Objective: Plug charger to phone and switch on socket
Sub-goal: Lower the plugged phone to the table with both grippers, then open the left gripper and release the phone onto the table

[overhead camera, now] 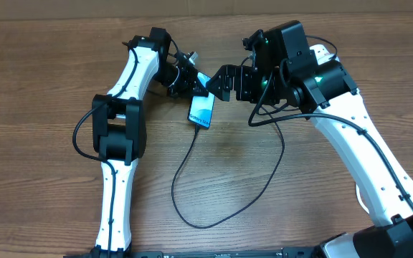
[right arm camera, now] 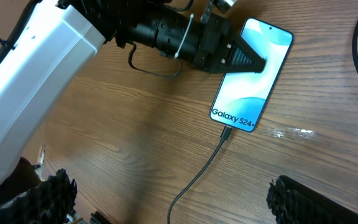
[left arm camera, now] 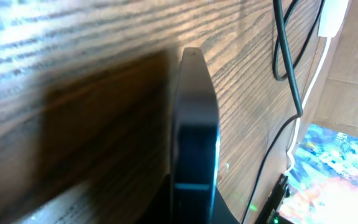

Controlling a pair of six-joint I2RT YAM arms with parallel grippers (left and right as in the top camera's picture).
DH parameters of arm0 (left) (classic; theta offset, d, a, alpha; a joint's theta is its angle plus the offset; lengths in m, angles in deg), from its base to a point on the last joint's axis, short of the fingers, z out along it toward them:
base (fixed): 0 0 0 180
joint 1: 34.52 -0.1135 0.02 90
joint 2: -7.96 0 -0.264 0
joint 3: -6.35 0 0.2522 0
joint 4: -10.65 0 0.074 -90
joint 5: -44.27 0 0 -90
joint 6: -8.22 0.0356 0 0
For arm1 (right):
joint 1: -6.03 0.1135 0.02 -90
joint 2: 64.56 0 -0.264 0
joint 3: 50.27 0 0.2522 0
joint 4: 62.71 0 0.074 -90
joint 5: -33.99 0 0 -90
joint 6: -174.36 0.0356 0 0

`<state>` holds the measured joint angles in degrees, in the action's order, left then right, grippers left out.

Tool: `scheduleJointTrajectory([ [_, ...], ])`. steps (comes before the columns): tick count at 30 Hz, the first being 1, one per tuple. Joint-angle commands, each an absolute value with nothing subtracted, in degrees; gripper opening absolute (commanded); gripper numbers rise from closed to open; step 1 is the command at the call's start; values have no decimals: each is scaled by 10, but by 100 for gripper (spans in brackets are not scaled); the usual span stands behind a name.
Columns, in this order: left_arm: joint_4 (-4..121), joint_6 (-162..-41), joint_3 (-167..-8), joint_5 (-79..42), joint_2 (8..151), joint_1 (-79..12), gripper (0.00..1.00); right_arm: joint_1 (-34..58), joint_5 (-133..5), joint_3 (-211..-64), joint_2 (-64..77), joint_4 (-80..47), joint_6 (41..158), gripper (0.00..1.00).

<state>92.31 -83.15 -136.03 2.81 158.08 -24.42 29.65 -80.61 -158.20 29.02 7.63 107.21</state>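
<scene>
The phone (right arm camera: 251,78) shows its blue-teal "Galaxy S24+" screen in the right wrist view and lies mid-table in the overhead view (overhead camera: 201,110). My left gripper (overhead camera: 193,84) is shut on the phone's long left side; its own view shows the phone edge-on (left arm camera: 194,124) between the jaws (left arm camera: 194,202). The charger's black cable (right arm camera: 197,174) has its tip in the phone's bottom port (right arm camera: 227,132) and loops across the table (overhead camera: 192,222). My right gripper (right arm camera: 173,199) is open and empty, well above the phone (overhead camera: 218,83). The socket is mostly hidden behind the right arm; a white bit (overhead camera: 323,51) shows.
A thick white cord with a plug (left arm camera: 330,22) and a loop of black cable (left arm camera: 284,50) lie beyond the phone. A colourful patterned surface (left arm camera: 334,171) sits at the table's far side. The wood table (overhead camera: 41,86) extends left and front.
</scene>
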Motion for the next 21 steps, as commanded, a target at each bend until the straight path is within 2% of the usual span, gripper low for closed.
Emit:
scheduleJointTrajectory([
  [1,920,-838,-1365,36,1584,-243,4,294,-800,-1589,279,74,1068,100],
  [7,916,-880,-1365,-5,1584,-243,4,294,-800,-1589,279,80,1068,100],
  [21,910,-880,-1365,-10,1584,-243,5,294,-800,-1589,279,84,1070,100],
])
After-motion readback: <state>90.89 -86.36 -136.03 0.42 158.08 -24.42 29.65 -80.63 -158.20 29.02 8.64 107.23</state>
